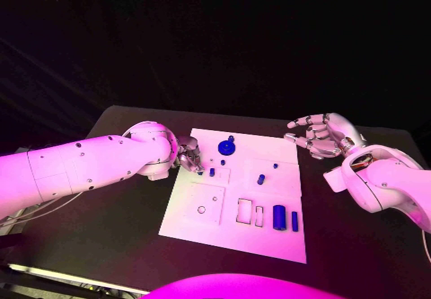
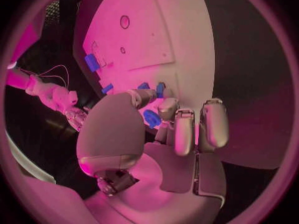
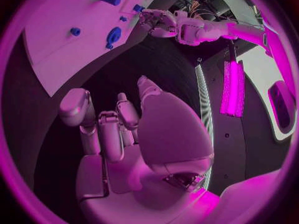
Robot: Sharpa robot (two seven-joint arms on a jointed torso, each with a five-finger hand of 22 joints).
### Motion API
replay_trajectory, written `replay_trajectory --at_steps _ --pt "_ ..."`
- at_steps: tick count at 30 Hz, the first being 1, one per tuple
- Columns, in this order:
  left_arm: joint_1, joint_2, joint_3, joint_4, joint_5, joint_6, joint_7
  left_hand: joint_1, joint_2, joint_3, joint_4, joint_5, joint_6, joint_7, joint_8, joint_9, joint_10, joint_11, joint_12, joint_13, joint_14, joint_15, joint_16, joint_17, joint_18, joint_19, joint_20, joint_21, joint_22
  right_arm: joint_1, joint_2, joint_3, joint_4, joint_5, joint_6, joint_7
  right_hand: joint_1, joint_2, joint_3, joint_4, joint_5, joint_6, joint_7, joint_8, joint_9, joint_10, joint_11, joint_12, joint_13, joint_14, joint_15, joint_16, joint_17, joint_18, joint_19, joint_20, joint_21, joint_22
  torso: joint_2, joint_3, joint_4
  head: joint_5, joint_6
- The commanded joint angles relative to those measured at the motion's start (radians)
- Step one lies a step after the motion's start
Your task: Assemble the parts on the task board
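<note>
The white task board (image 1: 235,232) lies in the middle of the table. On it are a round blue part with a knob (image 1: 227,147), two small blue parts (image 1: 213,171), a blue peg (image 1: 260,179), a blue cylinder (image 1: 279,216) and a thin blue bar (image 1: 294,219). My left hand (image 1: 189,156) is at the board's left edge, fingers curled toward the small parts. In the left wrist view a blue piece (image 2: 151,118) shows between its thumb and fingers (image 2: 168,109); whether it is pinched is unclear. My right hand (image 1: 319,137) hovers off the board's far right corner, fingers apart, holding nothing.
The board has round holes (image 1: 215,198) and rectangular slots (image 1: 244,210) near its front half. Bare black table (image 1: 117,224) lies to the left and right of the board. The far table edge runs behind both hands.
</note>
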Motion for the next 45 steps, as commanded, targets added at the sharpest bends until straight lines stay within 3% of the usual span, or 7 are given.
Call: replay_trajectory --at_steps 1,12,25,45 --pt "-0.003 0.004 -0.002 0.001 0.005 0.036 0.0 -0.015 -0.002 0.187 -0.181 0.01 0.011 -0.011 0.008 0.0 0.009 -0.003 0.003 -0.001 0.084 -0.007 0.006 0.195 -0.009 0.008 -0.003 0.007 0.002 -0.001 0.0 0.0 0.002 -0.003 0.01 0.008 -0.008 -0.002 0.002 0.001 0.003 0.003 -0.002 0.003 -0.001 -0.002 -0.004 -0.002 0.001 0.069 -0.008 -0.003 0.132 0.017 -0.006 -0.002 -0.006 -0.001 0.0 0.0001 -0.0005 -0.001 -0.002" --pt "-0.003 0.013 -0.002 -0.001 0.014 0.046 0.002 -0.052 -0.009 0.195 -0.185 0.012 0.03 -0.019 0.02 0.007 0.022 -0.009 0.008 0.003 0.088 -0.011 0.014 0.208 -0.01 0.011 -0.005 0.008 0.006 -0.001 -0.001 0.0 0.003 -0.003 0.01 0.007 -0.008 -0.002 0.002 0.001 0.003 0.003 -0.002 0.003 -0.001 -0.002 -0.004 -0.002 0.001 0.069 -0.008 -0.003 0.132 0.017 -0.006 -0.002 -0.006 -0.001 0.0 0.0005 -0.0002 -0.003 -0.001" --pt "-0.003 0.02 -0.002 -0.009 0.019 0.039 0.002 -0.085 0.003 0.179 -0.175 0.001 0.046 -0.029 0.032 0.014 0.037 -0.017 0.014 0.008 0.09 -0.017 0.019 0.216 -0.01 0.011 -0.008 0.007 0.007 -0.001 -0.001 0.0 0.002 -0.003 0.01 0.008 -0.011 -0.001 0.003 0.001 0.003 0.003 -0.002 0.004 -0.002 -0.004 -0.004 -0.003 -0.001 0.069 -0.008 -0.004 0.131 0.017 -0.007 -0.002 -0.01 -0.003 0.001 -0.0002 0.0007 -0.004 -0.005" --pt "-0.003 0.014 -0.003 -0.015 -0.002 0.043 0.0 -0.082 0.013 0.178 -0.184 0.003 0.051 -0.035 0.037 0.019 0.042 -0.022 0.016 0.011 0.092 -0.02 0.023 0.221 -0.011 0.016 -0.01 0.01 0.012 -0.001 -0.001 0.0 0.0 -0.003 0.01 0.008 -0.011 -0.001 0.003 0.001 0.003 0.003 -0.002 0.004 -0.002 -0.004 -0.004 -0.003 -0.001 0.069 -0.008 -0.004 0.131 0.017 -0.007 -0.002 -0.01 -0.003 0.001 -0.002 0.002 -0.006 -0.009"
